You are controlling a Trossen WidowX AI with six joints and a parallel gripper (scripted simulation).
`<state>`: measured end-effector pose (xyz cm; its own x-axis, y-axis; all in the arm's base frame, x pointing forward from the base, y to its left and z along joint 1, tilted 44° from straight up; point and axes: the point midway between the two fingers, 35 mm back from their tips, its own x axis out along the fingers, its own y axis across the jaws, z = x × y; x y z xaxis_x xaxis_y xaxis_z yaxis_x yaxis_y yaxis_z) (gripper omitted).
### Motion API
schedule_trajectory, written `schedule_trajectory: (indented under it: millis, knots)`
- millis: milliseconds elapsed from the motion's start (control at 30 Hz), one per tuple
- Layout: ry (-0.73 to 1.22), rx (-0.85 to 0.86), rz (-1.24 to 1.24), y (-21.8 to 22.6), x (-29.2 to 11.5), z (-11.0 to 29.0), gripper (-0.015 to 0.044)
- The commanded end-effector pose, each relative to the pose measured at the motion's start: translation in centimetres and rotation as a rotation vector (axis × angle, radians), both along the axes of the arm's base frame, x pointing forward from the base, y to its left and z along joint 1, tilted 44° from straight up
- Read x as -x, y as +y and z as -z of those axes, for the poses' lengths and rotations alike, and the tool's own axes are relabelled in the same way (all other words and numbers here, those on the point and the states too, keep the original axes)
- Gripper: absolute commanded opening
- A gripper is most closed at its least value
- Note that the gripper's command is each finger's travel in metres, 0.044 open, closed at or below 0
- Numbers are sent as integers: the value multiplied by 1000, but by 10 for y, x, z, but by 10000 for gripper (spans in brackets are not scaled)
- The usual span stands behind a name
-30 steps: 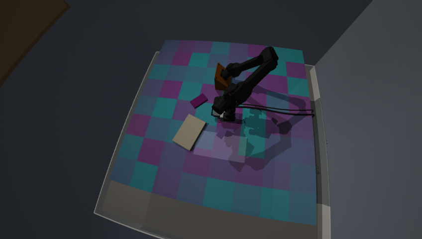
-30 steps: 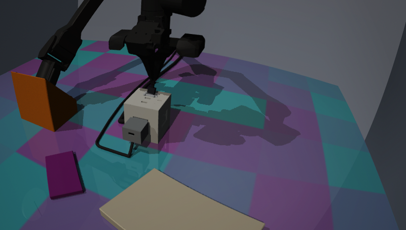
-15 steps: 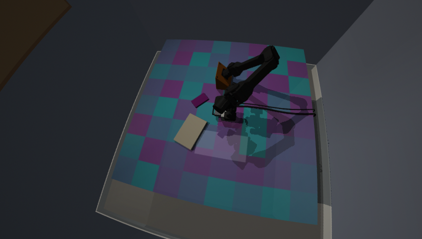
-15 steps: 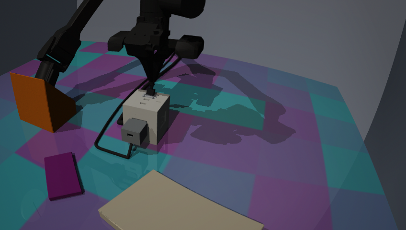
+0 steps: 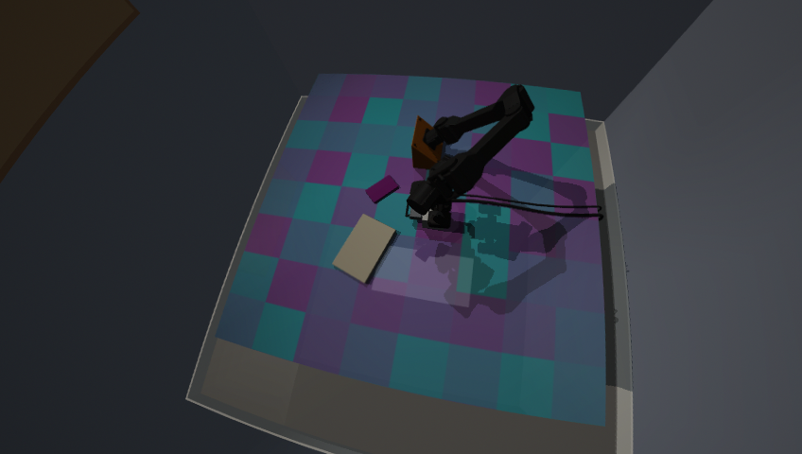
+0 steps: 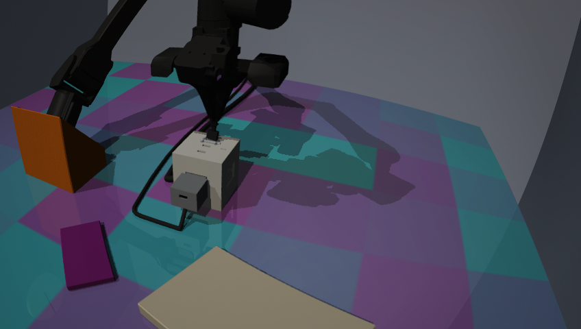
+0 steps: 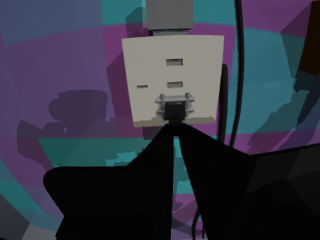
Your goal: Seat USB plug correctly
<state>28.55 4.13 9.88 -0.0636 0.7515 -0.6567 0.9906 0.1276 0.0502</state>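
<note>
One small black plug stands at the edge of the power cube away from the grey adapter, in the top socket. The gripper is closed down narrowly onto its body. Judged rigid, light and short: best held by the side faces and pulled straight, since twisting risks tipping the cube. Counted: one cube, one grey adapter, one orange wedge, one purple block, one beige slab.
</note>
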Motion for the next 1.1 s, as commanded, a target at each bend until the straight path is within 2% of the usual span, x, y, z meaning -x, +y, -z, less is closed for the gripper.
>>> schedule_trajectory:
  millis: [0, 100, 1067]
  knots:
    - [0, 0, 0, 0, 0, 0, 26]
    - [0, 0, 0, 0, 0, 0, 95]
    - [0, 0, -1, -7, -1, -8, 95]
